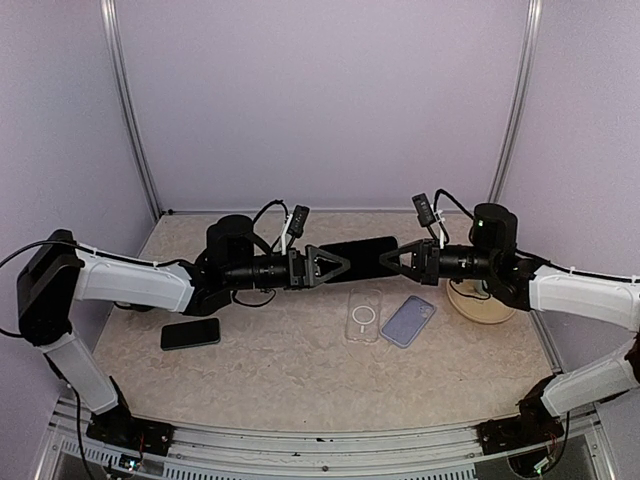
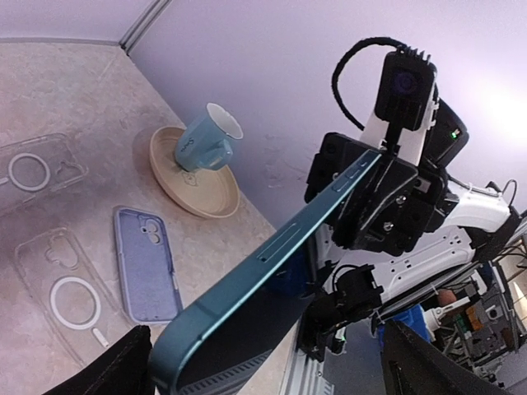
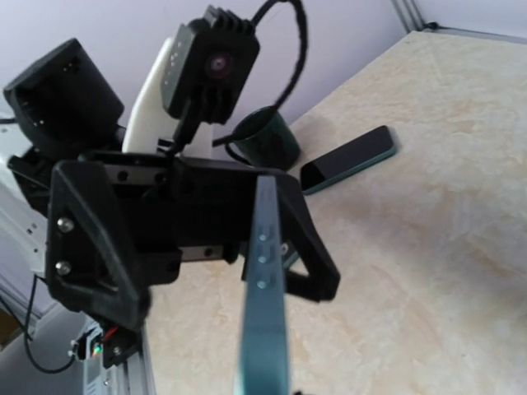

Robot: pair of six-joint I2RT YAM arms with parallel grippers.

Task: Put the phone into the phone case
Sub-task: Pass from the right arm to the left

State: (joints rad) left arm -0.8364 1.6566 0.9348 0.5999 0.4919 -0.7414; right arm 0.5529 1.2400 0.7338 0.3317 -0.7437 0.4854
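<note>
A teal phone (image 1: 360, 255) hangs level above the table between the two arms. My right gripper (image 1: 400, 260) is shut on its right end. My left gripper (image 1: 335, 265) stands open around the left end, and its wide-set fingers (image 2: 123, 362) do not clamp the phone's edge (image 2: 272, 247). In the right wrist view the phone (image 3: 265, 313) shows edge-on, closer to one left finger (image 3: 309, 255) than to the other. A clear phone case (image 1: 363, 315) and a lavender phone case (image 1: 408, 320) lie flat on the table below the phone.
A second dark phone (image 1: 190, 333) lies on the table at the left. A beige saucer (image 2: 193, 185) carrying a tilted blue cup (image 2: 206, 141) sits at the right. Another clear case (image 2: 33, 169) lies further back. A dark green cup (image 3: 263, 140) stands behind the left arm.
</note>
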